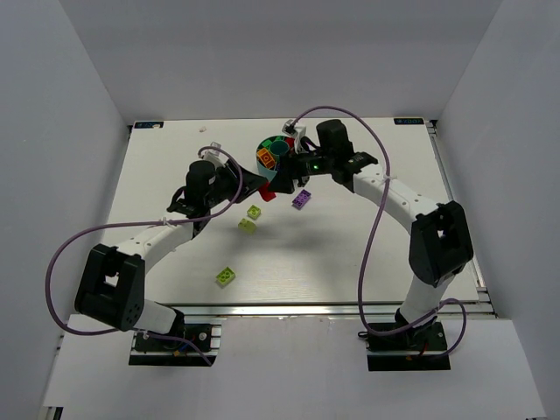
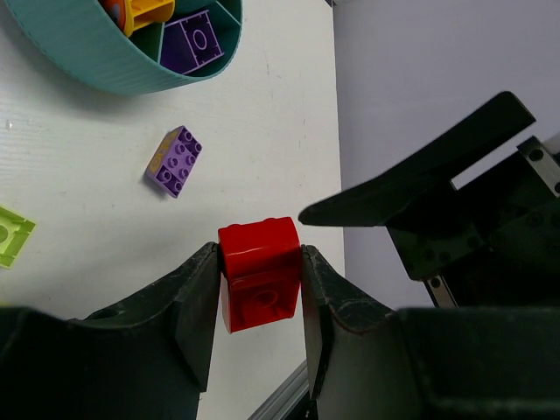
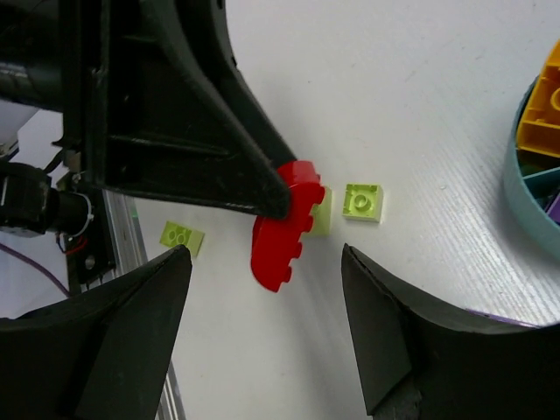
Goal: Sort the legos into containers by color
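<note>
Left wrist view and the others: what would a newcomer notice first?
The red brick clamped between the left jaws stands out first. Beyond it sits the teal bowl with an orange brick and a purple brick in its compartments; a second purple brick lies loose on the table just outside.

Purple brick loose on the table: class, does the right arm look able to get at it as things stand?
Probably yes. The right gripper is open and empty, the purple brick lies uncovered close by, and the left gripper, shut on a red brick, is not over it.
</note>
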